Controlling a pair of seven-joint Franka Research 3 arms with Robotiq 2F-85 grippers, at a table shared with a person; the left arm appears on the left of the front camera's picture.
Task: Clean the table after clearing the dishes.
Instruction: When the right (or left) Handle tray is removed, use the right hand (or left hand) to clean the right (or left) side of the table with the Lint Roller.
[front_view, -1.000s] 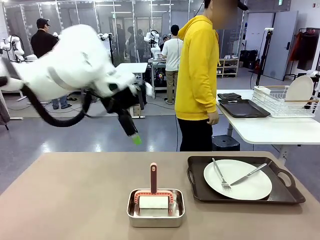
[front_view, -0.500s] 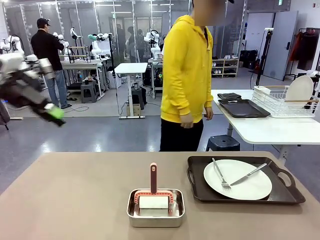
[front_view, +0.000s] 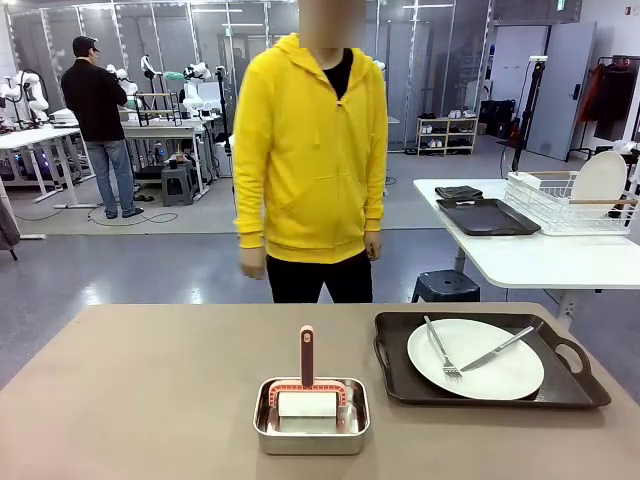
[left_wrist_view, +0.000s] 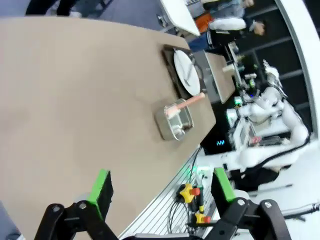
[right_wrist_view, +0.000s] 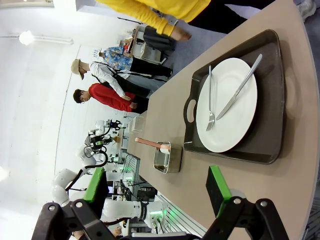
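Observation:
The brown table (front_view: 150, 400) holds a dark tray (front_view: 400, 375) on its right side. On the tray lies a white plate (front_view: 490, 375) with a fork (front_view: 440, 350) and a knife (front_view: 498, 348). From high above the table's near edge (left_wrist_view: 75, 100), my left gripper (left_wrist_view: 162, 190) is open and holds nothing. My right gripper (right_wrist_view: 156, 192) is open too, hanging off the table's side, well away from the plate (right_wrist_view: 227, 107) on its tray (right_wrist_view: 272, 90).
A steel pan (front_view: 311, 415) with a red-handled brush (front_view: 307, 355) sits at the table's front middle. A person in a yellow hoodie (front_view: 310, 160) stands at the far edge. A white side table (front_view: 540, 260) at right carries a wire rack (front_view: 565, 205), a plate and a dark tray (front_view: 487, 216).
My left arm swung away to the left and out of the front view. The person walked from the right to the middle of the far side and now faces the table.

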